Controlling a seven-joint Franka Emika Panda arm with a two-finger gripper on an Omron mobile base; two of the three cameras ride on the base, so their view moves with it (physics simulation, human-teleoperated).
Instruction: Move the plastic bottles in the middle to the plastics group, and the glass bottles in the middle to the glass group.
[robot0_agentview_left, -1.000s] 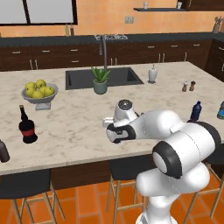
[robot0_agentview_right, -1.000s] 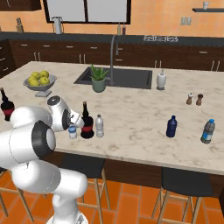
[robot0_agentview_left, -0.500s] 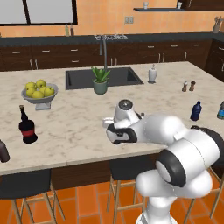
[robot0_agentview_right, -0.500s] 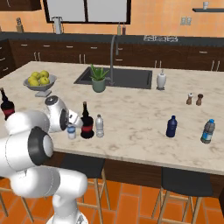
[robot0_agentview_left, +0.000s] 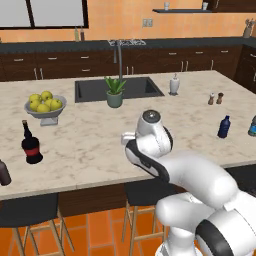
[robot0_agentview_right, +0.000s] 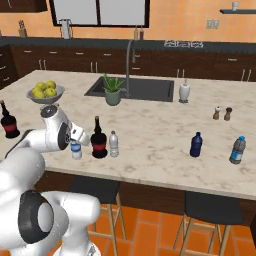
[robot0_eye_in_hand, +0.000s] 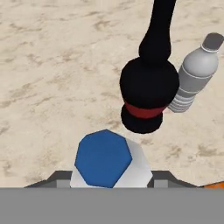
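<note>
At the bottom middle of the hand view, your pincer (robot0_eye_in_hand: 109, 178) is closed on the blue-capped water bottle (robot0_eye_in_hand: 105, 159), a dark tip against each side of it. That bottle stands upright on the bench (robot0_agentview_right: 150, 135), close to the front edge, low and left of centre in the right base view.

Just beyond it stands the black bottle (robot0_eye_in_hand: 146, 87), its belly nearly touching the blue cap in the hand view, with little room between them. Just beside the black bottle, to its right, stands the grey-capped water bottle (robot0_eye_in_hand: 192, 74).

Rightward in the right base view you have a wide stretch of bare marble up to the dark-blue bottle (robot0_agentview_right: 196, 145) and the teal bottle (robot0_agentview_right: 238, 150), which stand near each other, close to the front edge. At the far left stand the twin black bottle (robot0_agentview_right: 8, 122) and, in the left base view, the brown bottle (robot0_agentview_left: 4, 172).

Count: two clear water bottles, two black bottles with red bands, one brown, one dark-blue, one teal. Further back sit the fruit bowl (robot0_agentview_right: 46, 94), the plant (robot0_agentview_right: 113, 90), the sink (robot0_agentview_right: 135, 90) and two shakers (robot0_agentview_right: 222, 113).

Any label writing is too small to read.
</note>
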